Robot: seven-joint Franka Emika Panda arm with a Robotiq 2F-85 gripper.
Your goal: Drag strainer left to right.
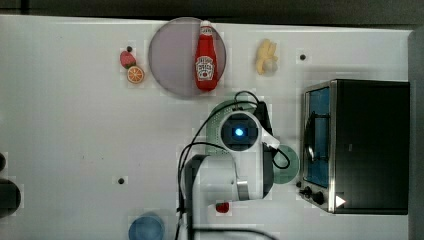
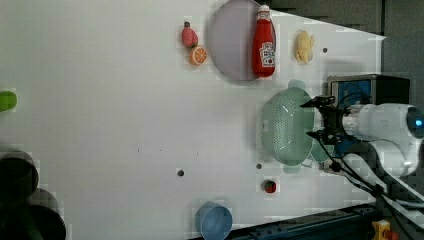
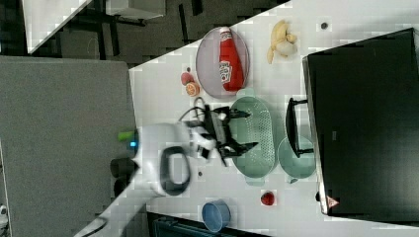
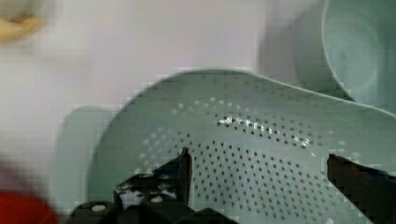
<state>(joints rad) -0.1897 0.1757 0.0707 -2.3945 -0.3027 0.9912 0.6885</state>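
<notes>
I see gripper (image 2: 314,119) hovering over strainer (image 2: 284,125), fingers spread wide, holding nothing. In wrist view, both fingertips (image 4: 184,175) sit apart above strainer's holed bowl. In right view, strainer lies on white table (image 3: 158,94) between lilac plate (image 3: 207,64) carrying ketchup bottle (image 3: 228,60) and toaster oven (image 3: 363,123). Mint mug (image 3: 295,158) sits just beside strainer. Small red item (image 3: 267,198) and blue cup (image 3: 216,215) lie near table edge.
</notes>
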